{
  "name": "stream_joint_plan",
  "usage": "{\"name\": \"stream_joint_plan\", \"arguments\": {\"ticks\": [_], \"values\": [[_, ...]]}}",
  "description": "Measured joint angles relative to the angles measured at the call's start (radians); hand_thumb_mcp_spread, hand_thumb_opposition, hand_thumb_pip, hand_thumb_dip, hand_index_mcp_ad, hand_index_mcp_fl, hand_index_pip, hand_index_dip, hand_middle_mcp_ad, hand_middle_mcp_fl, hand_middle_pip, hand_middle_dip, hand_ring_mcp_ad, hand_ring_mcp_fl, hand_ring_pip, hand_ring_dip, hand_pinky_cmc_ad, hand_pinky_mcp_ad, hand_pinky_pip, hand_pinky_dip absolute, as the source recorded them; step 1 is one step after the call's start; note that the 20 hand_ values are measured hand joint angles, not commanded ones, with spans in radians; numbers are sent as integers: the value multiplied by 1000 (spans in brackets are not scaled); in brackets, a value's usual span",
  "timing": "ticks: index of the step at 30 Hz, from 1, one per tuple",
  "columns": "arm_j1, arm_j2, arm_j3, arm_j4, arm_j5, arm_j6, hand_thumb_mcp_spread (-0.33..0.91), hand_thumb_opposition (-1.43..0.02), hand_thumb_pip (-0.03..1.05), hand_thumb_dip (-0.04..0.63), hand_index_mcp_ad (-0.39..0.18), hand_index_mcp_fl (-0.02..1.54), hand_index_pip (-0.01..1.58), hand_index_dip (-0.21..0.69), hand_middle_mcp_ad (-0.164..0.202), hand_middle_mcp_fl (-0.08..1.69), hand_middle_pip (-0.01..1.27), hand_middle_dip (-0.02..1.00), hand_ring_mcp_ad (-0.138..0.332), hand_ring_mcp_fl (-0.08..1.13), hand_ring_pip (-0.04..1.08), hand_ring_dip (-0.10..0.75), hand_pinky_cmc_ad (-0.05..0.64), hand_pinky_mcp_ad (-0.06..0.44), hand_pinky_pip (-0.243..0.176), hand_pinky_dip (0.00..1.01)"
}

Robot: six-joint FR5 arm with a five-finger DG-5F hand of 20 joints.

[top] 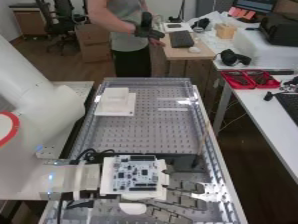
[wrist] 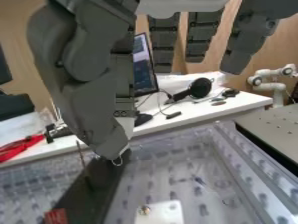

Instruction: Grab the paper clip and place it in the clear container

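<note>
Robot hand [top: 181, 199], above the perforated surface [top: 149, 134], near the surface's near end; the wrist lies by the edge on the arm's side, and the fingers point toward the opposite edge. The thumb [wrist: 93, 107] bends in against a neighbouring finger, their tips closed on the paper clip [wrist: 118, 161]; the exact contact is partly hidden. The remaining fingers hang nearly straight, apart from the thumb. The clip, a thin wire loop, protrudes below the thumb's tip, held up over the surface. A circuit board [top: 136, 173] is mounted on the upper side of the hand. Just beyond the hand, toward the edge opposite the arm, is a dark box-like piece [top: 183, 161]; beside it a thin stick [top: 201, 142] stands at a tilt. At the surface's far corner on the arm's side rests a stepped white block [top: 114, 102], its smaller part atop a flat base. Outside the edge opposite the arm, a white side desk [top: 263, 107] bears red trays [top: 239, 80] and, farther along, black headphones [wrist: 199, 88]. Which clear part is the container cannot be told.
</note>
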Motion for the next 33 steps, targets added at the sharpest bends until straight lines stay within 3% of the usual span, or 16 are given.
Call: {"name": "stream_joint_plan", "arguments": {"ticks": [8,13,21,33], "values": [[46,143,-158,169,35,102,492,-970,616,293,-168,579,1395,94,86,101,138,188,138,0,98,119,328,295,-26,190],[118,243,-264,259,96,143,492,-967,620,293,-168,585,1393,94,82,120,138,188,131,0,93,119,332,293,-24,192],[270,335,-373,331,240,158,492,-974,607,293,-168,604,1375,94,82,120,138,188,131,3,94,119,332,293,-12,192],[503,376,-425,353,442,139,492,-974,609,293,-168,607,1377,94,82,120,138,188,127,3,94,119,332,298,-12,195]]}}
